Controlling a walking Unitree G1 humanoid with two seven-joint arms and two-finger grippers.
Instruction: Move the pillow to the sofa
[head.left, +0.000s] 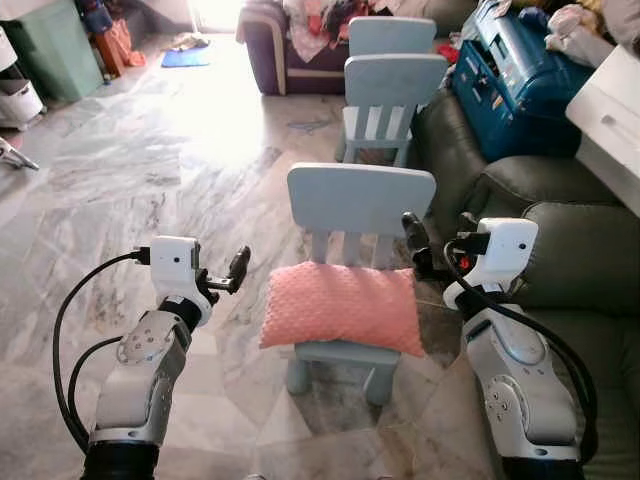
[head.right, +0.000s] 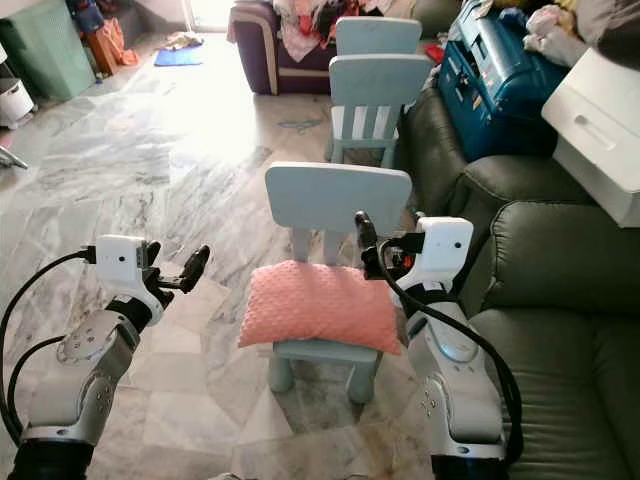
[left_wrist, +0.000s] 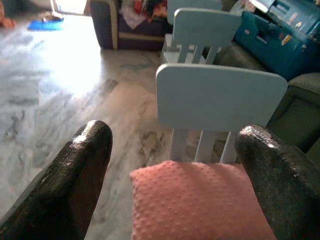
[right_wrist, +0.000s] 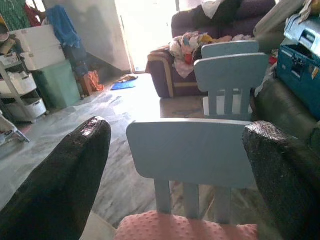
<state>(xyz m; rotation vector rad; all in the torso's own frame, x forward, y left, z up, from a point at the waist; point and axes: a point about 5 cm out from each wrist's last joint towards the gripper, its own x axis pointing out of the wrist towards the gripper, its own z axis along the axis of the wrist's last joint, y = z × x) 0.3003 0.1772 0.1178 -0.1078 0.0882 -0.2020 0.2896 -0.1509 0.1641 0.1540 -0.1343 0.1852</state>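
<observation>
A pink pillow (head.left: 342, 306) lay flat on the seat of a small pale-blue chair (head.left: 358, 198) at the centre of the head views, its near edge hanging a little past the seat front. The chair stood on a marble floor (head.left: 150, 170), just beside the dark green sofa (head.left: 580, 260) that filled the right side of the frame.

The left gripper (head.left: 238, 270) hovered at mid-left, level with the pillow and near its left edge but apart from it. Its two black fingers (left_wrist: 70, 175) were spread wide in the left wrist view, framing the pillow's corner and the chair back, grasping nothing.

The right gripper (head.left: 432, 238) hung at mid-right, by the chair's back post and above the pillow's right corner (no contact could be made out). Its fingers (right_wrist: 60, 185) were also spread apart, with the chair back between them in the right wrist view and the pillow's top edge just below.

Two more pale-blue chairs (head.left: 392, 85) stood in line behind, toward the upper centre. A blue case (head.left: 515, 80) rested on the sofa at upper right, beside a white cabinet (head.left: 610, 120). A purple couch (head.left: 275, 45) heaped with clothes sat at the top, and a green bin (head.left: 55, 45) at upper left.
</observation>
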